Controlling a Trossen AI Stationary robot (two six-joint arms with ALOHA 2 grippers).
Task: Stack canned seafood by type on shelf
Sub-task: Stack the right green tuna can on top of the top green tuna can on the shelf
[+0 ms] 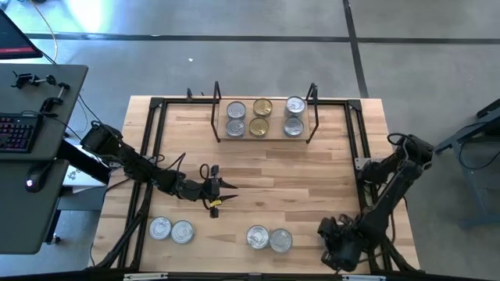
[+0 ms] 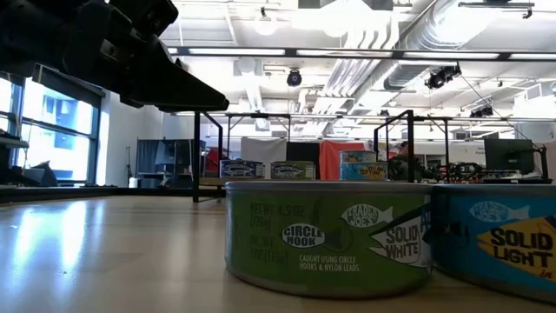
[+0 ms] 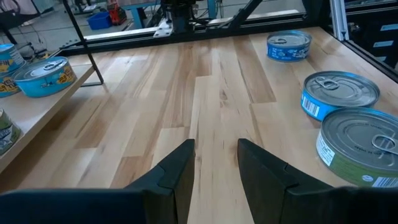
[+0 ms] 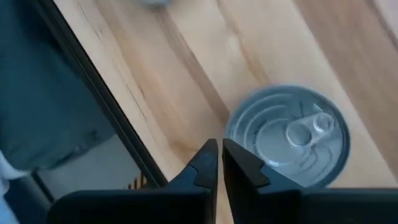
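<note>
Standing on the far shelf (image 1: 266, 137), a pale wood board with thin black wire ends, are seven round tins (image 1: 263, 117), two of them stacked at the back right: four with silver lids showing, two in the middle with gold lids.

Four more silver-lidded tins sit along the near edge of the table (image 1: 312, 176): a left pair (image 1: 171, 229) and a right pair (image 1: 269, 238).

The overhead camera shows lid colours. The table-level camera shows labels on the sides: a green-labelled tin (image 2: 326, 235) touching a blue one (image 2: 499, 239).

Left gripper (image 1: 214, 193): over bare planks mid-table, fingers (image 3: 177, 174) partly apart, holding nothing.

Right gripper (image 1: 332, 234): near right corner, fingers (image 4: 208, 163) closed together and empty, a ring-pull tin (image 4: 287, 134) lying just past the tips.
</note>
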